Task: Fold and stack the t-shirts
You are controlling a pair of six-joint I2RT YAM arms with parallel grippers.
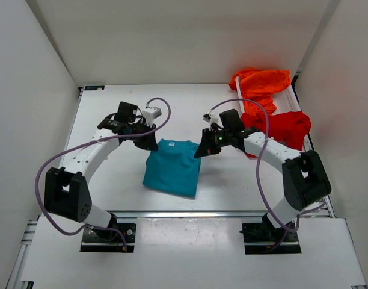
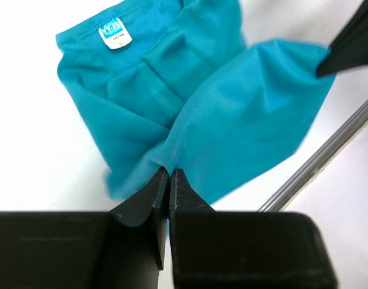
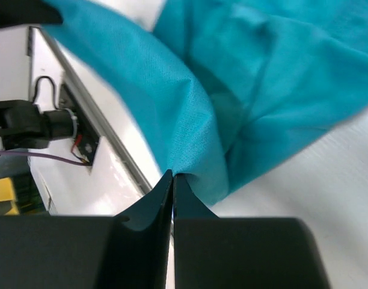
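Pinching the teal-blue t-shirt (image 1: pixel 172 171) along its far edge, the left gripper (image 1: pixel 149 142) has its jaws drawn narrow on a gather of cloth at one corner. The right gripper (image 1: pixel 202 150) is clamped tight on the other corner. The shirt lies between the two tools, spreading back toward the arm bases. The red t-shirt (image 1: pixel 289 127) and the orange t-shirt (image 1: pixel 262 81) lie outboard of the right gripper, the orange one farther off.

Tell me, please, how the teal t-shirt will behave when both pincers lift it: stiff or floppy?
Probably floppy: the teal t-shirt creases and bunches where the left pincer and the right pincer pinch its edge. Likely light, since the cloth looks thin. It may sag between the two grips.
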